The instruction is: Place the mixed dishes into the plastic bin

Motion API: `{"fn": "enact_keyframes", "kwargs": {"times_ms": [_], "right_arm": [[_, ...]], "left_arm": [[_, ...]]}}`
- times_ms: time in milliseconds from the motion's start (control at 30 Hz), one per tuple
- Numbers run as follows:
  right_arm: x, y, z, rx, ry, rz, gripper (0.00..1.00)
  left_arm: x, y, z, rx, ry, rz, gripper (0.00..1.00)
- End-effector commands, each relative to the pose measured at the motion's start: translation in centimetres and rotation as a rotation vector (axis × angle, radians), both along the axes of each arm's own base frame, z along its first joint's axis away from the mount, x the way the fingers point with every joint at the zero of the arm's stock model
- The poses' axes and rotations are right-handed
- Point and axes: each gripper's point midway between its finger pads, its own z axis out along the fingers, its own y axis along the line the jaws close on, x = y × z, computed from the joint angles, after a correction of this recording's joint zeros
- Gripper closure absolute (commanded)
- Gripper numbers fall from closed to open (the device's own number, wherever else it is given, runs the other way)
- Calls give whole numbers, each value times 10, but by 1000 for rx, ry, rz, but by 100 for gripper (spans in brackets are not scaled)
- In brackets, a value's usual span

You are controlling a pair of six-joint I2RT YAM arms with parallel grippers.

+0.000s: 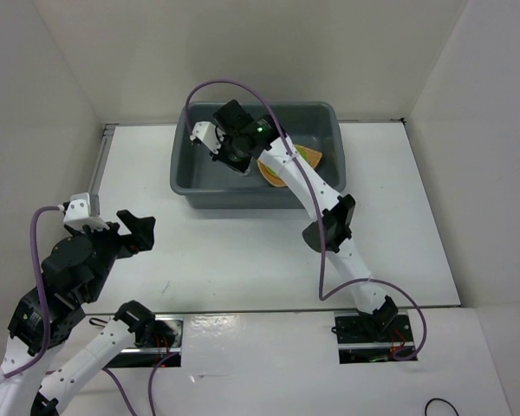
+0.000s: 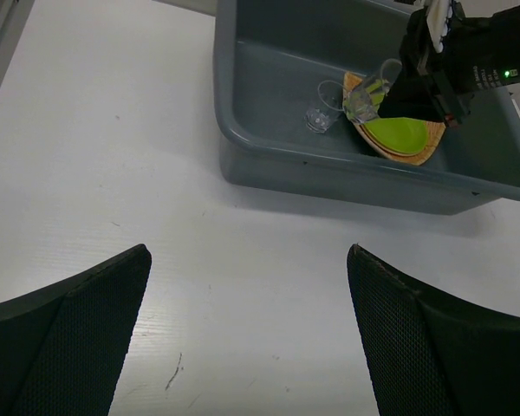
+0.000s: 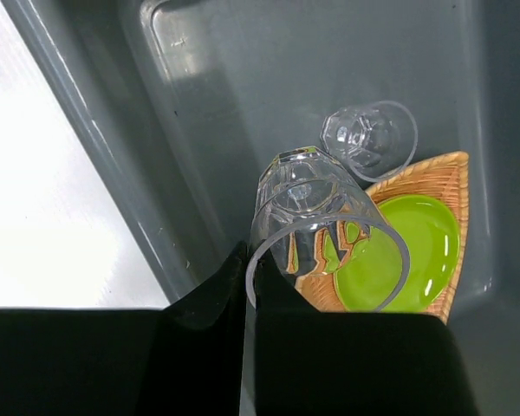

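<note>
The fingers [image 3: 210, 303] of my right gripper [image 3: 247, 282] pinch the rim of a clear glass [image 3: 312, 208], held tipped over the grey plastic bin [image 3: 243, 78]. Just past them a second glass [image 3: 368, 137] lies on the bin floor. Beside it is the orange woven plate [image 3: 442, 173], with the lime-green plate [image 3: 429, 243] on top.

The top camera shows parts of that orange plate on both sides of the arm. I can see the glasses only in the wrist cameras.

My left gripper [image 2: 247, 253] has its fingers [image 2: 78, 325] wide apart, holding nothing. They are over the white table [image 2: 113, 130], with the bin ahead of them.
</note>
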Motion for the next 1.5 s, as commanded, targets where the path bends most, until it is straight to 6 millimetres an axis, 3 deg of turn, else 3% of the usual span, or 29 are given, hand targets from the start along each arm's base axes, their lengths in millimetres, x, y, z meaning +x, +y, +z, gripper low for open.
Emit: {"fn": "enact_keyframes", "kwargs": {"times_ms": [0, 67, 200, 667, 800, 833, 900, 967, 1100, 1133, 1200, 1233, 1333, 1367, 1400, 1433, 1467], "right_arm": [[0, 2, -9, -4, 20, 4, 100], [-4, 4, -34, -55, 56, 30, 100], [-3, 2, -61, -109, 92, 33, 100], [28, -7, -102, -107, 122, 20, 97], [32, -5, -93, -71, 115, 15, 72], [33, -5, -84, -59, 100, 15, 63], [32, -5, -71, -43, 81, 15, 56], [31, -5, -45, -7, 46, 7, 46], [24, -12, 24, 89, -41, -33, 42], [18, -19, 57, 131, -87, -49, 38], [12, -31, 94, 171, -145, -89, 29], [5, -47, 129, 200, -206, -141, 16], [6, -95, 148, 165, -246, -296, 2], [3, -123, 150, 140, -233, -353, 2], [1, -139, 147, 120, -217, -377, 2], [-1, -159, 123, 45, -165, -414, 2], [-6, -192, 138, 59, -179, -481, 2]], "left_arm": [[1, 1, 8, -21, -36, 6, 0], [1, 1, 8, -21, -36, 6, 0], [-1, 2, 9, -26, -44, 6, 0], [3, 2, 7, -22, -30, 26, 0], [5, 2, 6, -17, -22, 26, 0], [5, 2, 6, -17, -22, 26, 0], [5, 2, 6, -17, -22, 26, 0], [5, 2, 6, -17, -22, 26, 0], [5, 2, 6, -17, -22, 26, 0], [5, 2, 6, -17, -22, 26, 0], [5, 2, 6, -17, -22, 26, 0], [5, 2, 6, -17, -22, 26, 0], [5, 2, 6, -17, -22, 26, 0], [4, 0, 5, -19, -20, 16, 0], [4, 0, 5, -19, -20, 15, 0], [4, 0, 5, -19, -20, 15, 0], [4, 0, 5, -19, -20, 15, 0]]}}
